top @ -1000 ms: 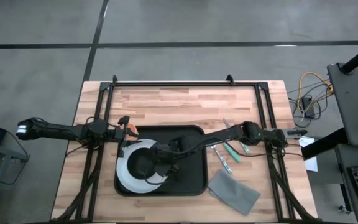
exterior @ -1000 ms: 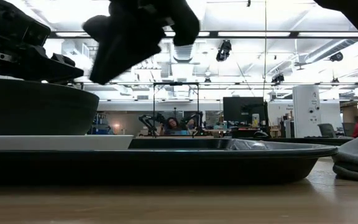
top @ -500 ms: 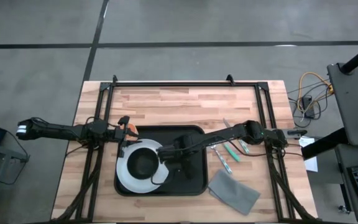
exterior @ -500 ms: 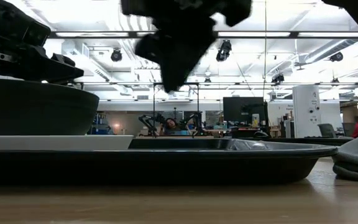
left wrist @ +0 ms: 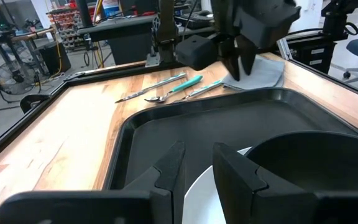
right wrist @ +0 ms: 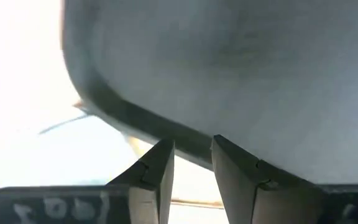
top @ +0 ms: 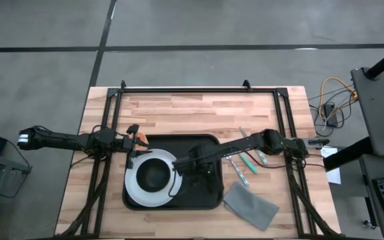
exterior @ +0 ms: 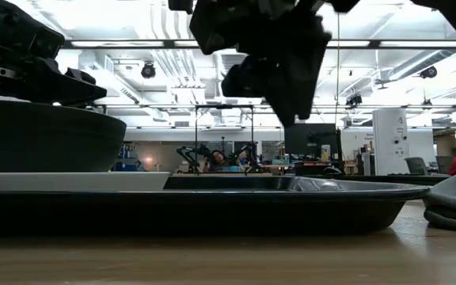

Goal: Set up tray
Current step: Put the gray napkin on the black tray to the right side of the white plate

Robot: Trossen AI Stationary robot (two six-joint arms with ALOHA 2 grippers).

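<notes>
Right pincer point(top: 193, 162), shifted off the bowl point(top: 153, 175), hovers slightly parted above tray point(top: 209, 190) on worktop point(top: 192, 110); left pincer point(top: 133, 141) hovers over plate point(top: 133, 190) rim beside it.

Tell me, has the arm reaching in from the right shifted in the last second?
Yes. In the high view the right gripper has drawn back rightward, off the white plate and over bare tray. The plate itself has stayed put.

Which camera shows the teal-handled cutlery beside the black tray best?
The left wrist view: the two teal-handled utensils lie apart on the wooden table, clearly separated. The high view shows them small, partly under the right arm. The low and right wrist views do not show them.
</notes>
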